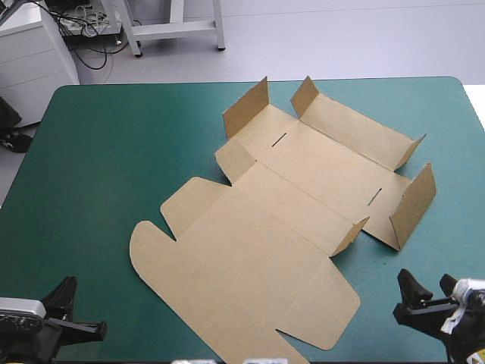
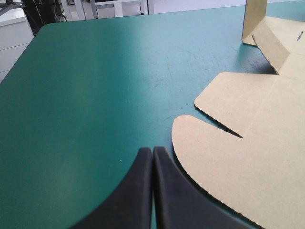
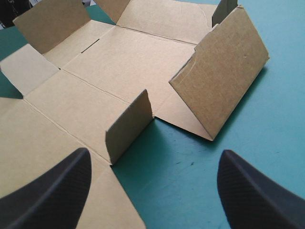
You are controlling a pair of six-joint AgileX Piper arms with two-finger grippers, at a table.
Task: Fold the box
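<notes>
— What does the left wrist view give that the others don't?

— The left hand (image 2: 152, 151) close up. Its two broad black fin-shaped fingers are pressed together into one arch, holding nothing. Just beside it lies the rounded flap (image 2: 214, 162) of the box, flat on the teal-green tabletop (image 2: 86, 95). Finger and board do not touch.

— And from above?

— Only the high view shows the whole box (image 1: 303, 174): one cut sheet of brown board, lying aslant across the middle of the tabletop, from the near edge toward the far right. Its near half lies flat, and its far half has panels lifted. That view also shows two thin slits (image 1: 279, 139) in the floor panel, where the right wrist view shows one.

— How many panels stand up?

— Five plainly, counted in the right wrist view: the small flap (image 3: 128, 124) nearest, the big wall (image 3: 224, 71) leaning beside it, and three more farther off.

— And the right side?

— The right hand (image 3: 155, 152), at the near right corner, has its black fingers spread wide with only bare cover between them. The small flap and the big wall are just ahead of it, and it touches neither.

— Totals?

— One box and two hands, one pinched together, one splayed, both empty.
</notes>
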